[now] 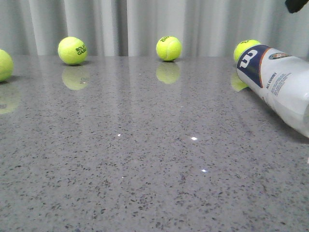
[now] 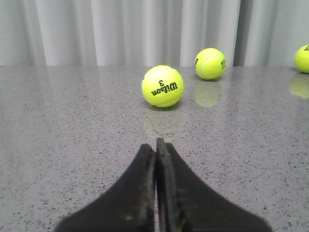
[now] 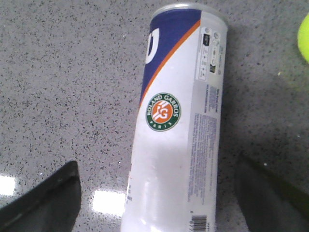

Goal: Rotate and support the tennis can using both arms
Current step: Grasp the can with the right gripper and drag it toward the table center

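The tennis can (image 1: 280, 82) lies on its side on the grey table at the far right of the front view, navy "W" end pointing back-left. In the right wrist view the can (image 3: 178, 121) shows its orange stripe and round red-green emblem. My right gripper (image 3: 157, 166) is open above it, one dark finger (image 3: 53, 198) on each side, apart from the can. Only a black bit of the right arm (image 1: 297, 5) shows in the front view. My left gripper (image 2: 156, 142) is shut and empty, low over the table, out of the front view.
Yellow-green tennis balls lie along the back of the speckled table (image 1: 145, 159): one far left (image 1: 4, 65), one back left (image 1: 72, 50), one in the middle (image 1: 169, 48), one behind the can (image 1: 246, 48). A Wilson ball (image 2: 162, 86) lies just ahead of my left gripper.
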`<state>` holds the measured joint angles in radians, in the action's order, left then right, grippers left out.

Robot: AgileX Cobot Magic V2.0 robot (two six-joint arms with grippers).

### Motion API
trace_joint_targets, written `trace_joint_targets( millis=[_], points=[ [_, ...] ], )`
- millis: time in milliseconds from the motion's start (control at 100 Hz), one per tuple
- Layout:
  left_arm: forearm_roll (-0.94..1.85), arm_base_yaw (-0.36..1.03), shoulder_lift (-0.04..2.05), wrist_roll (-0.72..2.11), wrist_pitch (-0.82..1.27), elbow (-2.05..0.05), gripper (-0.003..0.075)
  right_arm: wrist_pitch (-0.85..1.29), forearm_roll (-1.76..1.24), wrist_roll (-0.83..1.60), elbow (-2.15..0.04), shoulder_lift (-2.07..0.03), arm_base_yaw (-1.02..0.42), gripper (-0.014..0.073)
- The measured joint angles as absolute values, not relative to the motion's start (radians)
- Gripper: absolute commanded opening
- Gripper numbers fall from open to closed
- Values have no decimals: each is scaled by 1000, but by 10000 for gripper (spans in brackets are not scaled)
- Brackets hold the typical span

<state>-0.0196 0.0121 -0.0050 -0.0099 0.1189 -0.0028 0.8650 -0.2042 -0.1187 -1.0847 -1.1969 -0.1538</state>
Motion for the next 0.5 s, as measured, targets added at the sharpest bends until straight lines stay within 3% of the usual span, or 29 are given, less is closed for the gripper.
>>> trace_joint_targets(
  millis=[420, 500],
  points=[
    [-20, 12, -5, -10, 119, -3, -21, 857, -206, -152, -1095, -1486, -155, 633],
    [-20, 12, -5, -10, 119, -3, -21, 849, -206, -152, -1095, -1519, -157, 562]
  ],
)
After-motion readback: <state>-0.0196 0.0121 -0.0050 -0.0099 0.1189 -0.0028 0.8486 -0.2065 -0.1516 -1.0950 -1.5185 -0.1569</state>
